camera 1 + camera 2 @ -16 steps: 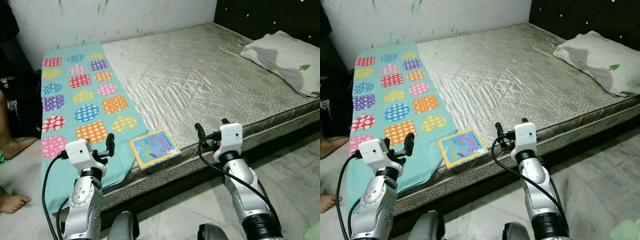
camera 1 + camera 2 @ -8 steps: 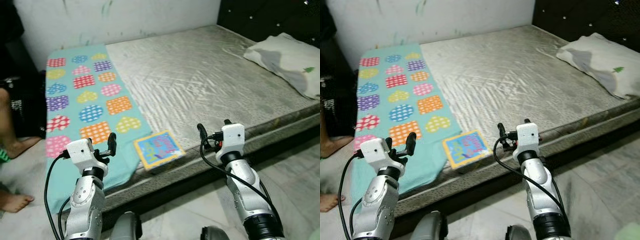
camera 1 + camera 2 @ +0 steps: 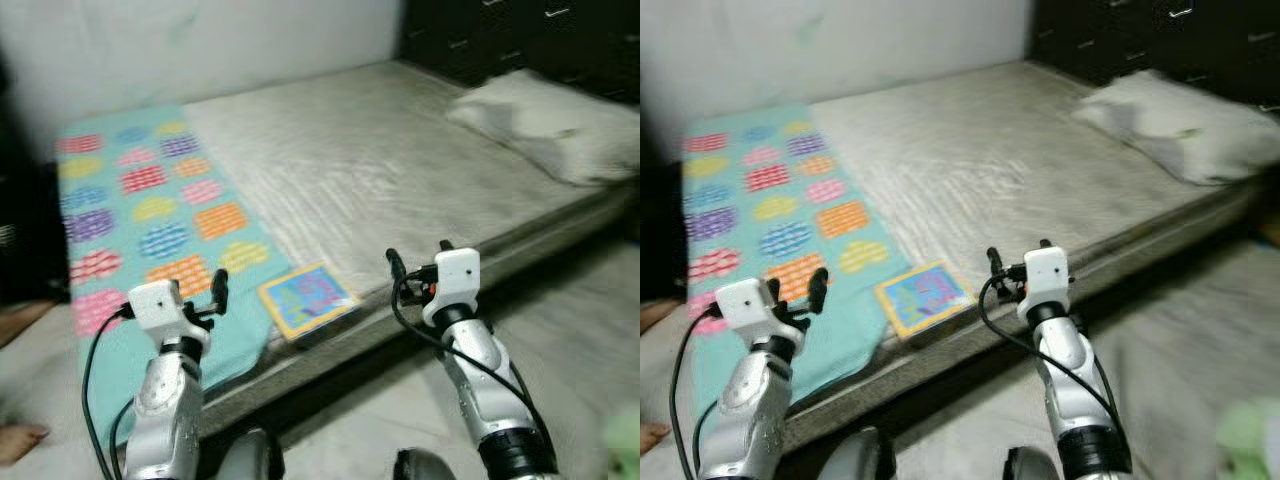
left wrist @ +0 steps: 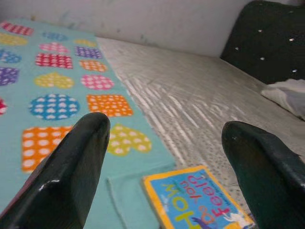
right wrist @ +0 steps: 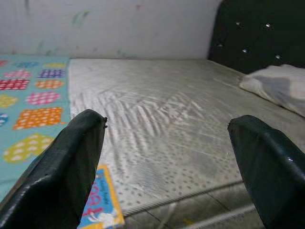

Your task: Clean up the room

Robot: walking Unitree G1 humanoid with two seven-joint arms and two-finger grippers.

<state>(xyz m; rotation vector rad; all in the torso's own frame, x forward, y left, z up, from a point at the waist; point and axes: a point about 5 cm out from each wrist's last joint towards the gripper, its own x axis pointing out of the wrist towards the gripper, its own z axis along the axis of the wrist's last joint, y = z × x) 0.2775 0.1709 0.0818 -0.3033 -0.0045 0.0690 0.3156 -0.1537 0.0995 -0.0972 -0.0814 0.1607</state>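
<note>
A children's book (image 3: pixel 305 298) with a yellow border and blue cover lies flat at the near edge of the grey mattress (image 3: pixel 380 150), just beside a teal mat (image 3: pixel 130 210) printed with bright dotted shapes. My left gripper (image 4: pixel 167 129) hovers open in front of the bed, to the left of the book (image 4: pixel 200 205) and short of it. On the book's other side my right gripper (image 3: pixel 418 255) is held up, open as well, with nothing between its fingers. The head views are blurred.
A white pillow (image 3: pixel 530 120) rests at the far right of the mattress against a dark headboard (image 3: pixel 500 30). Pale tiled floor (image 3: pixel 590 330) runs along the bed's front. A person's bare foot (image 3: pixel 15 440) shows at the lower left. Something green (image 3: pixel 625 440) sits at the lower right.
The whole picture has shifted and blurred, so the camera has moved. Both arms keep the same raised pose and the book lies where it was.
</note>
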